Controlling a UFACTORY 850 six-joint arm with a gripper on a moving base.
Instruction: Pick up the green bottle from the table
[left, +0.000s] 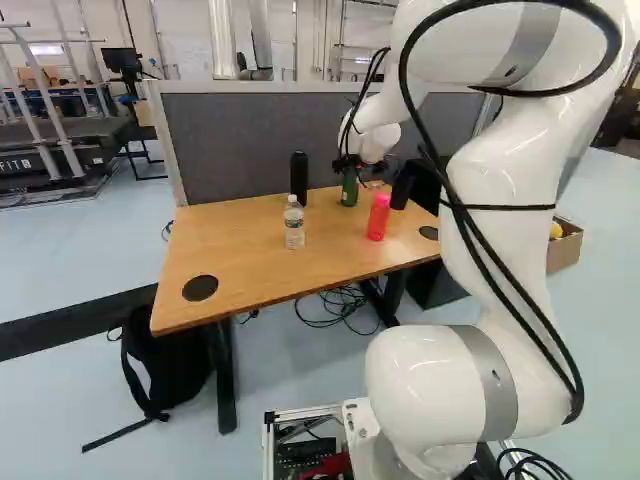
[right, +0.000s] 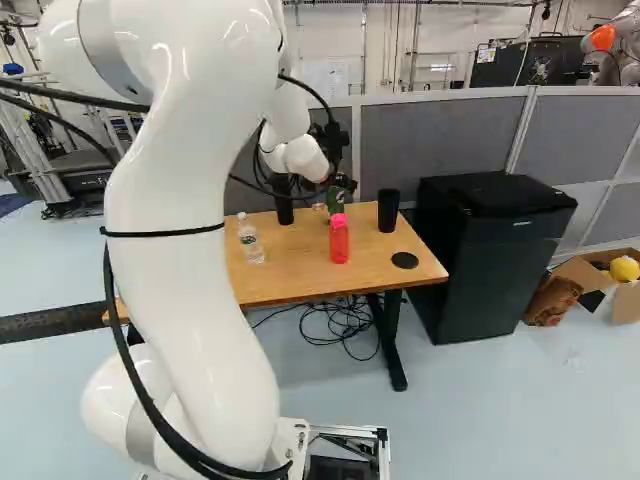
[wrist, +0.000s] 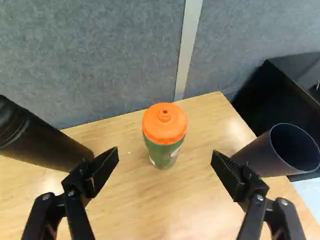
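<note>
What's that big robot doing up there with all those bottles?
The white robot arm is reaching over the table and seems to be going for the green bottle with the orange lid. Its gripper is open, with that bottle standing ahead, between the two fingers, but it isn't holding anything. The pink bottle and the clear bottle are standing on the table too.

It's a robotics lab — white arm (right: 190, 300), another robot (right: 603, 38), grey partition (right: 430, 135).

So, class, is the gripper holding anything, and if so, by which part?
Nothing is held: the jaws stand wide open, and the green bottle stands on the table ahead, touched by neither side.
</note>
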